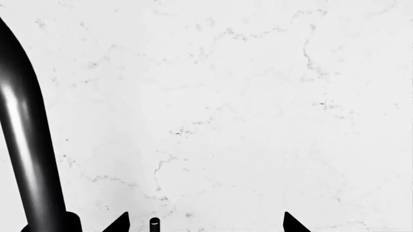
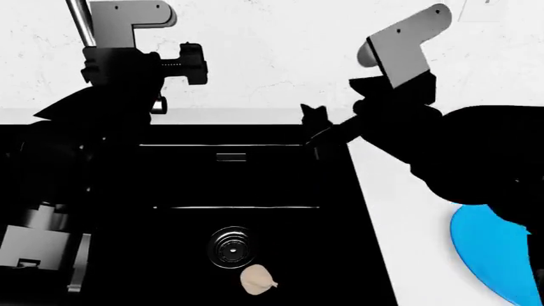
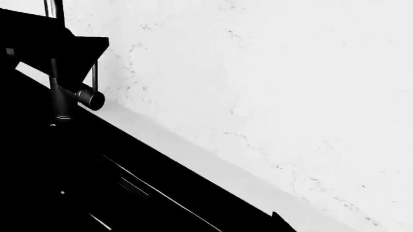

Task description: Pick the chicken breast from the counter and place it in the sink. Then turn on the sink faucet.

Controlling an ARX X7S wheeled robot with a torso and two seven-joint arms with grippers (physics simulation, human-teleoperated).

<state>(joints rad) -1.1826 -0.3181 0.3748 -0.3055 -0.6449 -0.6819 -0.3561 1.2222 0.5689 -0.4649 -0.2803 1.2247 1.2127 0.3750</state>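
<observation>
Head view: chicken breast (image 2: 258,280) lying in black sink (image 2: 255,185) just beside drain (image 2: 230,247), left gripper (image 1: 206,223) spread wide near faucet (image 1: 26,145), right gripper (image 2: 316,126) state unclear, blue plate (image 2: 493,258) on counter (image 2: 408,217)

Much of what I'm working near is hidden or cropped.

In the head view my left arm (image 2: 93,127) covers most of the sink faucet (image 2: 78,19), whose spout runs off the top edge; the blue plate (image 2: 497,258) is cut by the right edge at lower right. My left gripper (image 1: 206,223) shows only fingertips at the wrist picture's bottom edge, my right gripper (image 3: 279,218) one tip, so neither grip can be read.
</observation>
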